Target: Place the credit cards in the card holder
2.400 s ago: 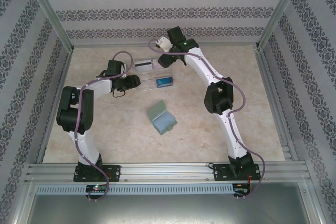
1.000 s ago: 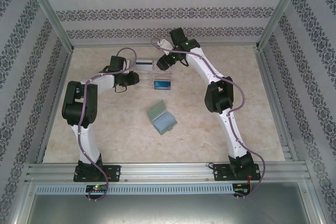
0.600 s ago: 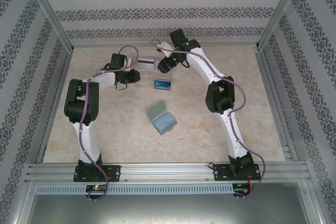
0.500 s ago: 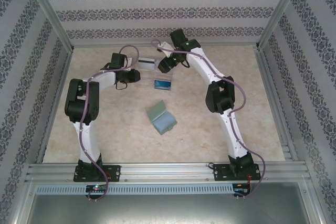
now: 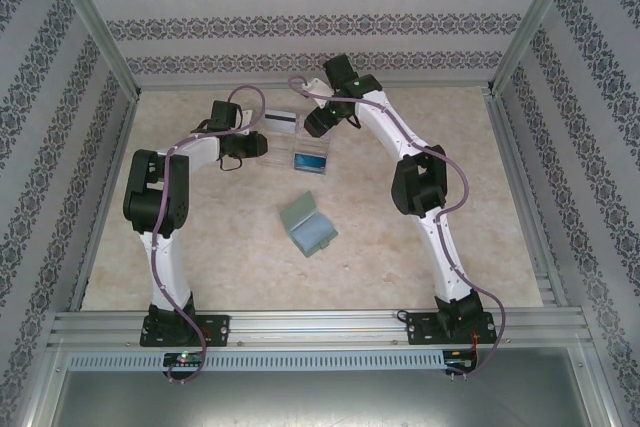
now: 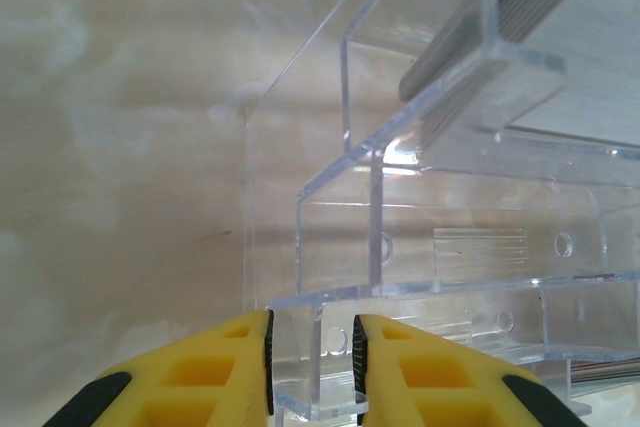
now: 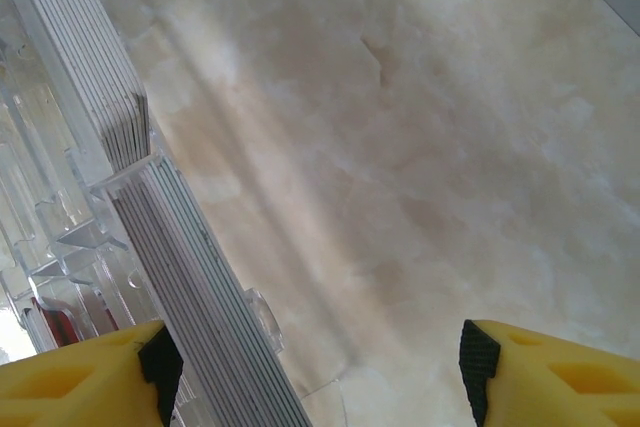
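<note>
1. Top view: card holder (image 5: 307, 226) lies mid-table, well apart from both grippers. Credit cards (image 5: 278, 124) sit in the clear tray (image 5: 296, 143) at the far side. Left gripper (image 5: 258, 145) is at the tray's left end, right gripper (image 5: 310, 127) at its far right corner.
2. Left wrist: fingers (image 6: 240, 362) almost together, pinching the tray's wall. The card stack is up and to the right.
3. Right wrist: jaws spread wide, nothing between them. Cards stand on edge just by the left finger (image 7: 100, 377), long axis running away from it. The right arm looks nearer for the pick; it needs to shift left to straddle a card.
</note>
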